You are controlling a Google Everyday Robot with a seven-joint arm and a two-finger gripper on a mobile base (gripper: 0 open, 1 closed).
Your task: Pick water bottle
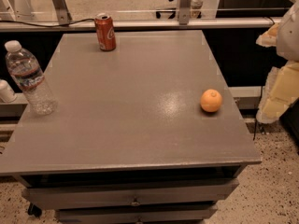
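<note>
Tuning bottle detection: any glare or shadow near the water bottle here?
Camera view: a soft glare patch lies on the tabletop beside the orange, far from the water bottle. The bottle's clear body carries small highlights. The orange casts a small shadow under itself. The gripper hangs brightly lit at the picture's right edge, off the tabletop.

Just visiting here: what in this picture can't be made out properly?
Camera view:
1. The gripper, right of the table: cut off by the right edge, its arm out of frame.
2. The small white object left of the water bottle: cut by the left edge, so unidentifiable.
3. The bottle's label: print too small to read.
4. The drawers: fronts hide the contents; the bottom edge cuts the lowest.
</note>
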